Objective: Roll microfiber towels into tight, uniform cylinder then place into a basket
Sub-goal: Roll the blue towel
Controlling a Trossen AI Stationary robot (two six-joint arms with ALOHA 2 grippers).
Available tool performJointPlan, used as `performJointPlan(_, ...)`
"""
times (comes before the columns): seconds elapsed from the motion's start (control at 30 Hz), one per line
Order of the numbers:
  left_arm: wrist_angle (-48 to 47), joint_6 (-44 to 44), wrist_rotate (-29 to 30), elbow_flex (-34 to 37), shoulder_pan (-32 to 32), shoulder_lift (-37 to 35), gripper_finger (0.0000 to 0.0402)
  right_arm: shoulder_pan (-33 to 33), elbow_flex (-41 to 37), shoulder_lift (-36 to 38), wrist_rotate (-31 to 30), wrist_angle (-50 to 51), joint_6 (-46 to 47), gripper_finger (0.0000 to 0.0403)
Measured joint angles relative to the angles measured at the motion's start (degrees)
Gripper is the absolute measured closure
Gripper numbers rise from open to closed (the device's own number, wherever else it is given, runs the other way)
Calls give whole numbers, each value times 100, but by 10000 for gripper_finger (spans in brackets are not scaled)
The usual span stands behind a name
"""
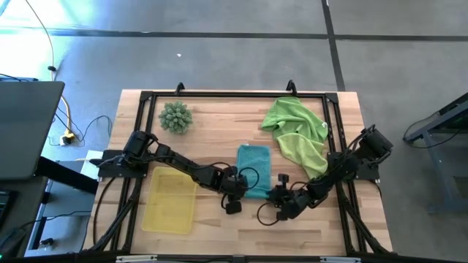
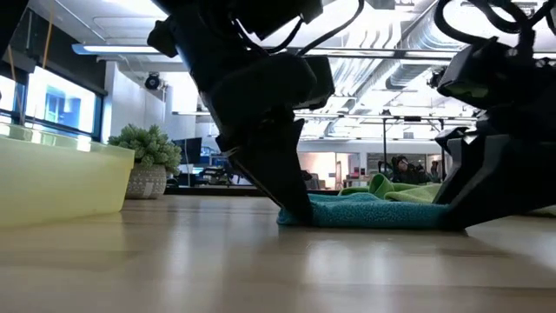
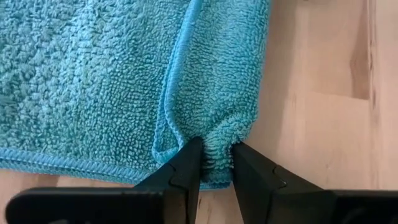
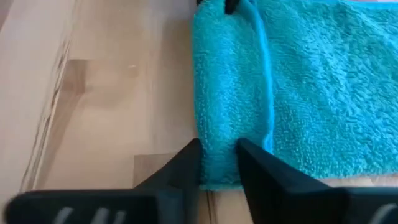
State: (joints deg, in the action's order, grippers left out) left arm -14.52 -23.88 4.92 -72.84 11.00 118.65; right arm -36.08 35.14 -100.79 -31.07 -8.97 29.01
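Fingers on both arms pinch teal towel

Teal towel (image 1: pixel 254 168) lies flat mid-worktop. Left gripper (image 3: pixel 216 163) fingers narrow, pinching the folded near edge. Right gripper (image 4: pixel 219 163) fingers narrow around the same fold's other end. Green towels (image 1: pixel 296 131) heaped toward back right corner. Yellow basket (image 1: pixel 170 201) at front left.

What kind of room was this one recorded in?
Probably a lab or open workshop, not a home: bare concrete floor around a wooden table with a black frame, exposed ceiling ducts, and a person seated at distant desks.
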Motion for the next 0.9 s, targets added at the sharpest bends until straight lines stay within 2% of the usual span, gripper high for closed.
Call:
performJointPlan(0.17,15,-103,-362,8,11,-72,347,16,-22,15,45,-9,192,385)
performJointPlan(0.23,-1,-83,-540,15,9,-91,357,20,-28,31,143,-146,197,396)
performJointPlan(0.4,-9,-133,-880,15,11,-122,376,205,-32,207,844,-370,477,392)
performJointPlan(0.7,-69,-522,-1082,15,11,-133,387,1078,-39,364,2314,-644,1604,399)
performJointPlan(0.9,-92,-740,-1387,15,-35,-137,387,1451,-41,366,3025,-849,1620,399)
